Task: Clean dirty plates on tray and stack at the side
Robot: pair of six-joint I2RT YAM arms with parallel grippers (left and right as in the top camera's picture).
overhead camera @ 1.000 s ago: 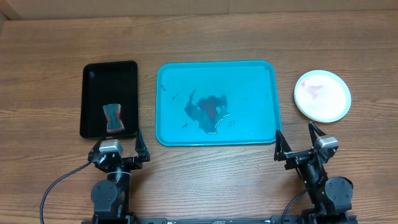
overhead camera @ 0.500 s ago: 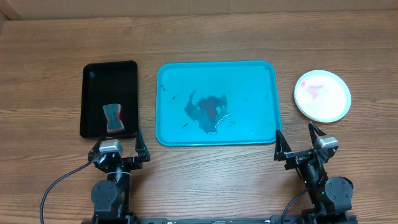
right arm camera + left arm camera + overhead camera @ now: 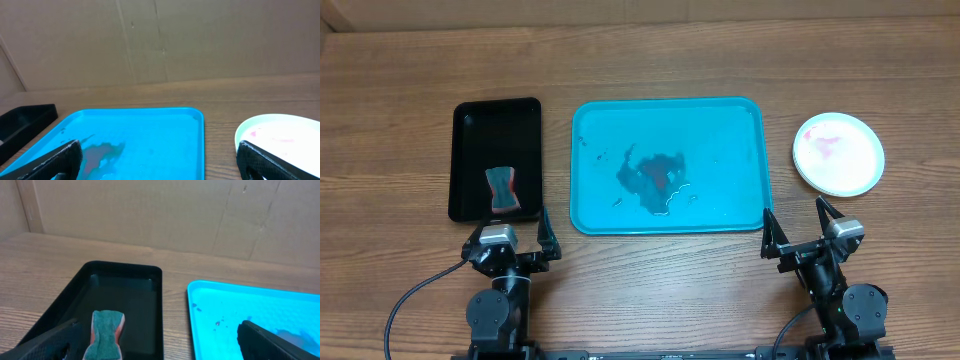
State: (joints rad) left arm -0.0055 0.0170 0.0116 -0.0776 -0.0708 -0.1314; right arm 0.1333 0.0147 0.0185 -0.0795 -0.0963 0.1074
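- Plates: you see one round white plate face (image 3: 838, 153) with a faint pink-red smear. It lies on the wooden surface (image 3: 650, 290) to the right of the turquoise tray (image 3: 725, 125), level with the tray's middle and apart from its rim. You cannot tell from these views whether other plates lie beneath it.
- The turquoise tray sits at the centre of the surface with its long sides running left to right. A dark red smear (image 3: 655, 178) and a small wet patch mark its floor a little left of centre, with a few specks to the left of them.
- To the left of it, apart from its rim, stands a smaller black tray (image 3: 480, 125). A sponge (image 3: 501, 190) with a grey-green top and orange-red sides lies in its near half.
- Your left hand (image 3: 510, 240) is at the near edge of the surface, just in front of the black tray. Its fingers are spread wide and hold nothing.
- Your right hand (image 3: 798, 232) is at the near edge too, near the tray's near right corner and in front of the plate. Its fingers are likewise spread wide, with nothing between them.
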